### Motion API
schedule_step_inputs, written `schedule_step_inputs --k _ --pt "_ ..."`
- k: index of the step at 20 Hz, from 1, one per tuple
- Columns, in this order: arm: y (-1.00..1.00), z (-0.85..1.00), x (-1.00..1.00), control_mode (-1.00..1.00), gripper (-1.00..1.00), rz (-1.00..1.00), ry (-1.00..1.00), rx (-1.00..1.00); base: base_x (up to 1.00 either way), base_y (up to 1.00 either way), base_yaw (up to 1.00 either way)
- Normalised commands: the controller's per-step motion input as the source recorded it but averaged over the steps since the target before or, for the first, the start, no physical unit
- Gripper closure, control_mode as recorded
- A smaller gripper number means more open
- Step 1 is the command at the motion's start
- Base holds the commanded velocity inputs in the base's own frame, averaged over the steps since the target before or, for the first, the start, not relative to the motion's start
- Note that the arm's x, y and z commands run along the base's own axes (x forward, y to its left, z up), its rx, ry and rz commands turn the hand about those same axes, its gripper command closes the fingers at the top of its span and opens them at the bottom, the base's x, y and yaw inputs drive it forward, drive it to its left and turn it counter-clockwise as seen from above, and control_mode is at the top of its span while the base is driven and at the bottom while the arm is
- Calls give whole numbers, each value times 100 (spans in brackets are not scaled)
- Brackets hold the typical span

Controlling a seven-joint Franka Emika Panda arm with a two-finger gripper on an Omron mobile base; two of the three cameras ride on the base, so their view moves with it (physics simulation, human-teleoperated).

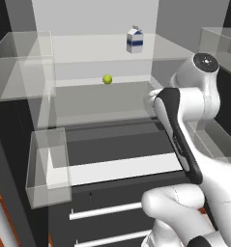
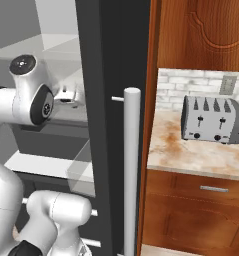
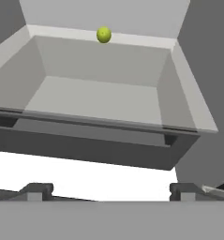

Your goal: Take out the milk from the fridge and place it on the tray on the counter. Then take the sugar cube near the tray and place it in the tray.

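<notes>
Left base view shows the fridge (image 1: 25,144) open, with the milk (image 1: 135,40) standing upright on an upper pale shelf toward the back, and a small yellow-green ball (image 1: 107,79) on the shelf edge below it, well apart from the carton. Hand view looks into a grey drawer (image 3: 99,93) under that ball, with the pincer (image 3: 111,191) spread wide and holding nothing. Right base view shows the counter (image 2: 191,150) carrying a toaster (image 2: 212,119).
</notes>
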Motion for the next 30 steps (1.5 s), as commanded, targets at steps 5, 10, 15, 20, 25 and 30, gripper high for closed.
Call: schedule_step_inputs --k 5,10,15,20,25,30 --pt "4 48 -29 -100 -100 0 -39 0 0 0 0" --pt "0 63 -31 -100 -100 0 -24 1 0 0 0" --pt "6 58 -4 -100 -100 0 -3 1 0 0 0" --pt "12 78 0 -100 -100 -4 0 0 0 0 0" --pt "0 76 0 -100 -100 -3 0 0 0 0 0" --pt "3 24 4 -100 -100 0 -20 0 0 0 0"
